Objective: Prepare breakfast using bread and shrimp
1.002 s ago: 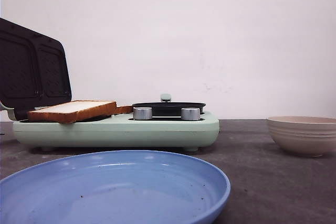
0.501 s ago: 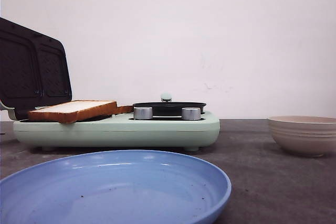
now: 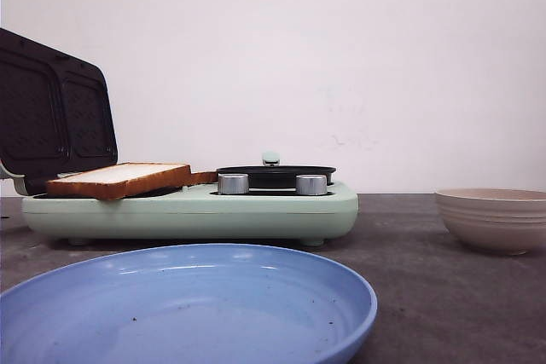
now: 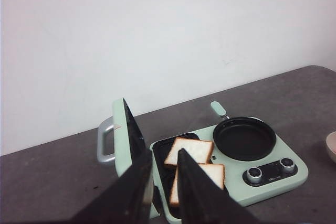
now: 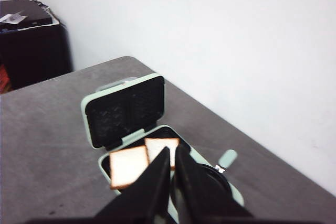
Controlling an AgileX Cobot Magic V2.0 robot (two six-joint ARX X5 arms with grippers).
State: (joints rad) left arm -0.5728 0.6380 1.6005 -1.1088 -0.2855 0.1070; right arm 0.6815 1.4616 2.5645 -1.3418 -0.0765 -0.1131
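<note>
Two slices of bread lie side by side on the open mint-green sandwich maker. The near slice sits tilted over the plate's edge. No shrimp is in view. My left gripper hangs high above the maker, its fingers slightly apart with nothing between them. My right gripper also hovers high over the maker and the bread, its fingers almost touching and empty. Neither gripper shows in the front view.
The maker's dark ridged lid stands upright at the left. A small black pan sits on its right half behind two silver knobs. A blue plate lies nearest the front; a beige bowl stands at the right.
</note>
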